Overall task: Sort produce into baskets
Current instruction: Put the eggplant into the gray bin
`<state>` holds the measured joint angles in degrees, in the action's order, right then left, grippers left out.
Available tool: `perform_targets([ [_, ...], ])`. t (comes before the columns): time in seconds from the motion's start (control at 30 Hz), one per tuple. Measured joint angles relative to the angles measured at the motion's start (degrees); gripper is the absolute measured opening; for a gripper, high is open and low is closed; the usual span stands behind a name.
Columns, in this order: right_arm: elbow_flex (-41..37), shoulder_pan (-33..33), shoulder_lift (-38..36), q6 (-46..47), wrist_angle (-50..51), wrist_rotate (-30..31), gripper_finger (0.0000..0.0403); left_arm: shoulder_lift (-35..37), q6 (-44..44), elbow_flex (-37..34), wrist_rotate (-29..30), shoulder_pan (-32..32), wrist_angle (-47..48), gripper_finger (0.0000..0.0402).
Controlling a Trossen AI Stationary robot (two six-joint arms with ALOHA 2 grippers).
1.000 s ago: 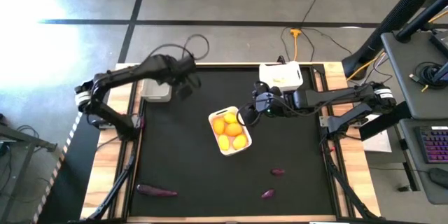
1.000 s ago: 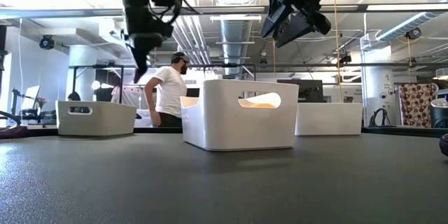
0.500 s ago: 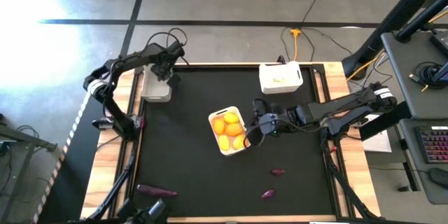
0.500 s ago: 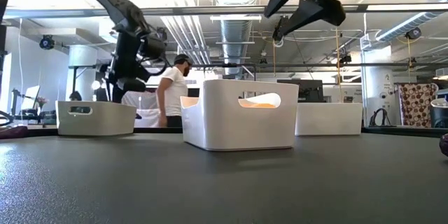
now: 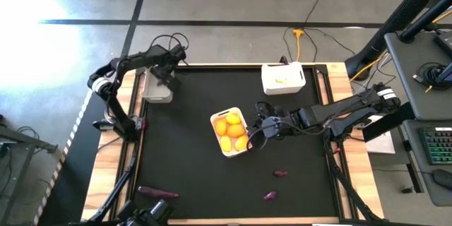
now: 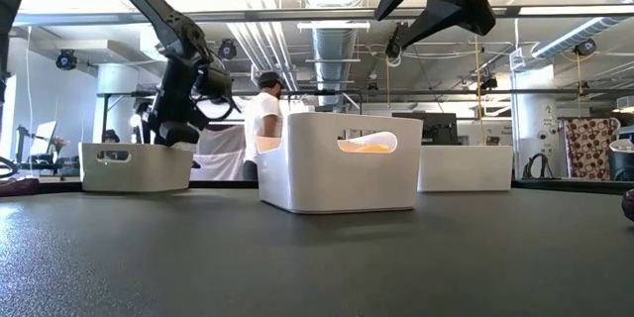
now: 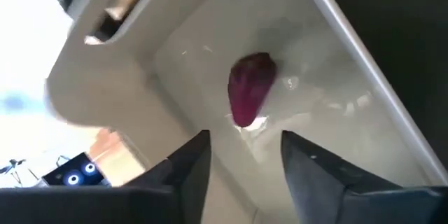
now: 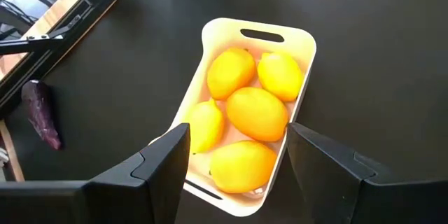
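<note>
High view: right claw point(image 5: 263, 128), open and empty, sits nearest the loose purple pieces point(image 5: 280, 173), which lie toward 5 o'clock; left claw point(image 5: 165, 78), parted and empty, is over the grey basket point(image 5: 157, 90).

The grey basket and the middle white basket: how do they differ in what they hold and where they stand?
The grey basket stands at the table's far left edge; the middle white basket stands near the centre, turned at an angle. The grey basket holds one dark purple vegetable; the white one is filled with yellow and orange fruits. Both are small, rectangular and round-cornered.
</note>
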<state>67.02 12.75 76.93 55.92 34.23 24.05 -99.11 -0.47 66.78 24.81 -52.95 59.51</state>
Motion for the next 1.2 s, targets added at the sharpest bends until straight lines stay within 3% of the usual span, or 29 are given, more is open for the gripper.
perform_targets([
  [0.17, 0.0, -0.9, 0.0, -3.0, -0.1, 0.0, 0.0228, 3.9, -1.8, 4.4, -2.6, 0.4, 6.7, 0.0203],
  [0.3, 0.0, -3.5, 0.0, -7.8, -0.3, 0.5, 0.0228, 12.1, -4.5, 5.4, -20.2, 2.7, 7.5, 0.0224],
  [0.37, 0.0, -4.9, 0.0, -11.2, -0.5, 1.5, 0.0228, 17.1, -8.2, 4.3, -25.3, 5.5, 5.1, 0.0225],
  [0.6, 0.0, -10.7, 0.0, -27.7, -6.5, 2.2, 0.0228, 29.8, -25.4, -2.8, -20.8, 22.1, 6.6, 0.0218],
  [0.83, 0.0, -16.0, 0.0, -43.3, -20.3, 2.1, 0.0228, 32.8, -41.4, -15.9, -21.3, 38.0, 12.2, 0.0217],
  [1.0, 0.0, -17.7, 0.0, -42.5, -23.5, 1.7, 0.0228, 30.1, -42.5, -22.0, -23.9, 38.0, 12.6, 0.0217],
  [1.2, -0.1, -16.7, 0.1, -40.0, -22.6, 1.0, 0.0228, 21.3, -32.5, -23.3, -24.2, 34.1, 12.7, 0.0217],
])
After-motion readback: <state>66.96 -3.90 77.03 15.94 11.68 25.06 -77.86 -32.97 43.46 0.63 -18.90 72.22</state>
